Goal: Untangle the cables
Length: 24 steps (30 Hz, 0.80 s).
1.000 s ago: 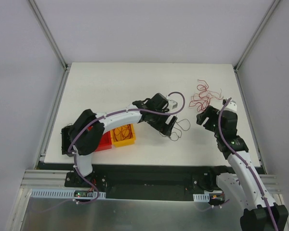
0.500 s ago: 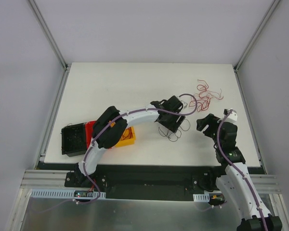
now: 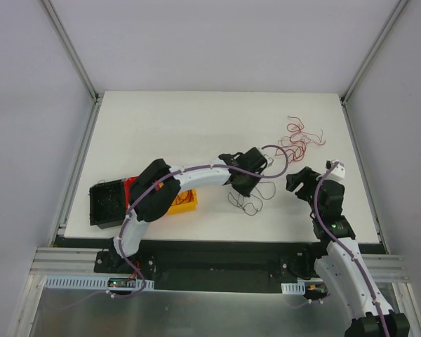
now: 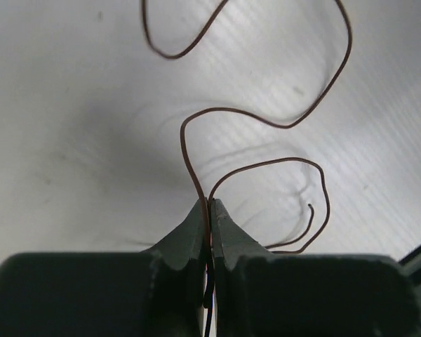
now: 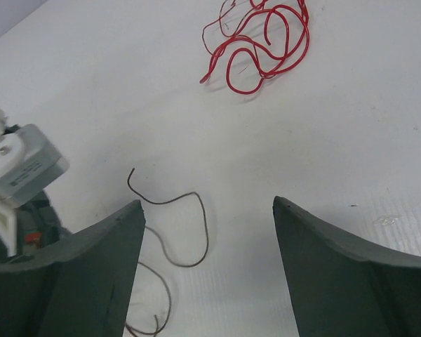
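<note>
Now that the left gripper point(image 4: 209, 208) has closed from wide onto 1 dark wire point(image 4: 266, 123), base-side of the red tangle point(image 3: 298, 140), that strand can likely be pulled clear; the right gripper point(image 5: 207, 202) hangs wide and empty near the tangle.

White left arm point(image 3: 196, 170) and right arm point(image 3: 351, 256) carry black joints point(image 3: 154, 193), purple hoses point(image 3: 275, 148) and dark grey tools point(image 5: 207, 202).

Between the pressed-together fingers of the left claw point(image 4: 209, 208), the dark cable point(image 4: 184, 144) drops out of sight. Ahead of that claw, its loops run off the top edge. Ahead of the right claw point(image 5: 207, 202), the red cables point(image 5: 261, 42) are cropped at the top.
</note>
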### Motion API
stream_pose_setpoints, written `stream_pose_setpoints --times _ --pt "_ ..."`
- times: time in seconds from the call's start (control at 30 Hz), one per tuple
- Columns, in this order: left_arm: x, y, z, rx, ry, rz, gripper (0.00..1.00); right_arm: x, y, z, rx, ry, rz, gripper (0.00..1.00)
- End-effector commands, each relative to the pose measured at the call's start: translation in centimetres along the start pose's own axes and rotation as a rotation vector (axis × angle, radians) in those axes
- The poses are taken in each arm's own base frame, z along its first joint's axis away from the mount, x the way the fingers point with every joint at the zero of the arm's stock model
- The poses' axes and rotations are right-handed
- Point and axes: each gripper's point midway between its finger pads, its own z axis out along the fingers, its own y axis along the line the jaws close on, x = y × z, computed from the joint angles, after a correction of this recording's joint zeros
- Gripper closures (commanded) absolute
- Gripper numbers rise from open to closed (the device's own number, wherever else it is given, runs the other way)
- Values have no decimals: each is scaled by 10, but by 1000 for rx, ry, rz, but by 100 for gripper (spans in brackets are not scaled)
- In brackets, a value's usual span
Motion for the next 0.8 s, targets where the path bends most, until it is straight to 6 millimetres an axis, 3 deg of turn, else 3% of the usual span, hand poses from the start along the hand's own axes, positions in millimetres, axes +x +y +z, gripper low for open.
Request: stream_pose_setpoints --times 0.0,0.13,0.27,0.57,0.67,0.77 --pt "-21 -2 -79 -4 -135 28 100 -14 4 2 -11 -60 22 24" --pt "-18 10 -130 -57 -211 29 100 -12 3 3 -7 -54 23 24" --pt "-11 44 -186 -179 -295 17 100 -8 2 6 -8 -41 27 24" --pt "27 160 -317 -528 -472 -178 100 -1 3 12 -14 -9 33 24" --pt "51 198 -347 -651 -518 -287 100 1 4 14 -15 1 38 24" --pt "75 218 -356 -726 -509 -334 100 3 4 16 -19 13 39 24"
